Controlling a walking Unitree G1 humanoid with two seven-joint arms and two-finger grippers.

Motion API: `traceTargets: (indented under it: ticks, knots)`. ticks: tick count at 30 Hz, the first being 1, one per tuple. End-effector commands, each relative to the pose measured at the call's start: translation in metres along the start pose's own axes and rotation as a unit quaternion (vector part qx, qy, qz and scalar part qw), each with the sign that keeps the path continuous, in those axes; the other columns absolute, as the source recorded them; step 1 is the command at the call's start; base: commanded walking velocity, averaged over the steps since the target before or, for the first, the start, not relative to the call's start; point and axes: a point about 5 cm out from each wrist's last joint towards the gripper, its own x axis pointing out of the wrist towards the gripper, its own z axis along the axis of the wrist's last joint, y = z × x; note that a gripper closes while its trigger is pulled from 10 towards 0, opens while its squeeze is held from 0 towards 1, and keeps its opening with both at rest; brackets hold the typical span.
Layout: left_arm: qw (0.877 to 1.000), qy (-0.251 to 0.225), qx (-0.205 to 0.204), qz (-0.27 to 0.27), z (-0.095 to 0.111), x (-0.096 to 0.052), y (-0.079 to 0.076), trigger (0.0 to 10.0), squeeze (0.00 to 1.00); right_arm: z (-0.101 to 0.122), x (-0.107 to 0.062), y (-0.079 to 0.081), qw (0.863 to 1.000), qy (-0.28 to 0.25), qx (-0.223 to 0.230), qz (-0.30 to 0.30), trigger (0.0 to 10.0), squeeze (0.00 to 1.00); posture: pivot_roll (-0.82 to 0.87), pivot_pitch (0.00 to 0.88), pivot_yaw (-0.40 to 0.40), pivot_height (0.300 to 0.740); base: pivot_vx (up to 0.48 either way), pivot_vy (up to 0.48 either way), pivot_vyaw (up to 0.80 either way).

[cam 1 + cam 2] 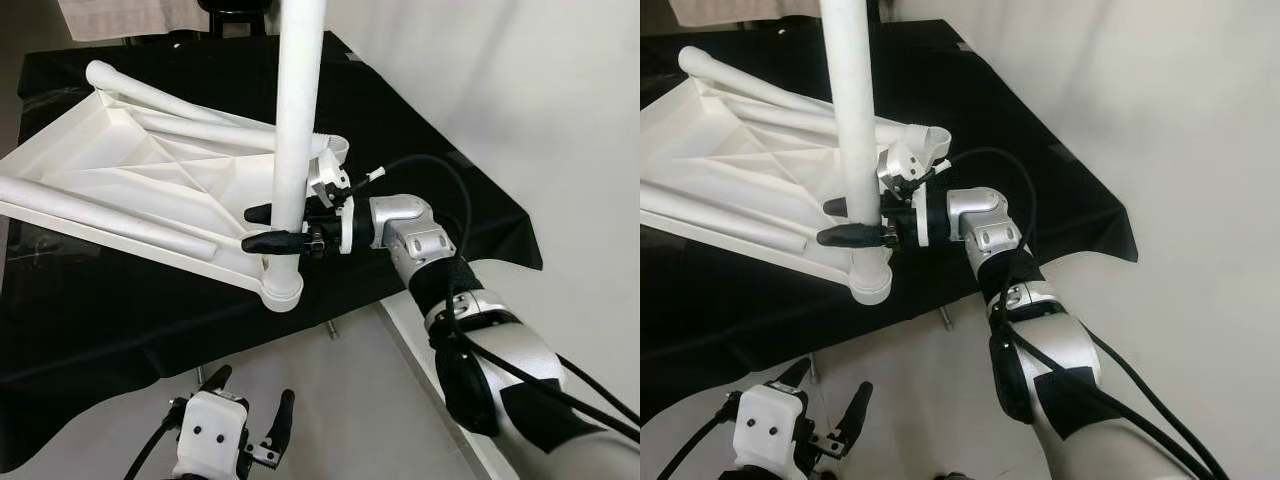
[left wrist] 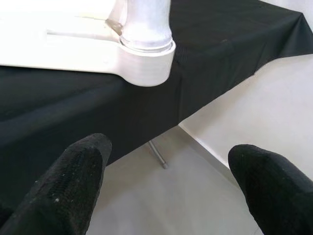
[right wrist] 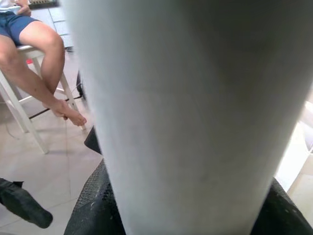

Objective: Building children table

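One upright table leg (image 1: 296,110) in corner socket (image 1: 283,291), right gripper (image 1: 275,228) clamped around it.

No readable text or labels anywhere.

Upright leg (image 1: 297,120) in tabletop (image 1: 110,170) corner socket

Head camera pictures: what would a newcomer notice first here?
First, the white leg standing upright in the corner socket of the upturned white tabletop, which lies on a black cloth. The right hand is shut on the leg just above the socket. The left hand hangs open, low before the cloth's edge.
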Motion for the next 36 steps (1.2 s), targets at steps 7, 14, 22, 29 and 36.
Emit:
traceTargets:
  ticks: [7, 14, 22, 29, 36]
  knots:
    - [1.0, 0.0, -0.009, 0.0, 0.0, 0.002, 0.0, 10.0, 0.0, -0.04, -0.046, -0.002, 0.962, -0.01, 0.069, -0.264, 0.0, 0.0, 0.02, 0.162, -0.133, 0.74, 0.0, 0.0, 0.0]
    - [1.0, -0.001, -0.007, -0.007, 0.0, 0.005, 0.004, 10.0, 0.0, -0.078, -0.011, 0.055, 0.835, 0.036, 0.136, -0.532, 0.0, 0.0, 0.0, 0.147, -0.11, 0.74, 0.0, 0.0, 0.0]
    - [1.0, -0.006, -0.005, 0.001, -0.001, 0.009, 0.005, 10.0, 0.0, -0.067, 0.011, 0.032, 0.861, 0.019, 0.123, -0.492, 2.4, 0.0, 0.03, 0.127, -0.137, 0.74, 0.0, 0.0, 0.0]
    - [1.0, -0.007, -0.006, 0.003, -0.001, 0.009, 0.004, 10.0, 0.0, -0.052, 0.02, 0.038, 0.893, 0.016, 0.118, -0.433, 10.0, 1.0, 0.04, 0.127, -0.138, 0.74, 0.0, 0.0, 0.0]
    - [1.0, -0.006, -0.008, 0.003, 0.0, 0.007, 0.002, 10.0, 0.0, -0.017, 0.016, 0.016, 0.984, -0.012, 0.038, -0.173, 10.0, 0.0, 0.05, 0.141, -0.14, 0.74, 0.0, 0.0, 0.0]
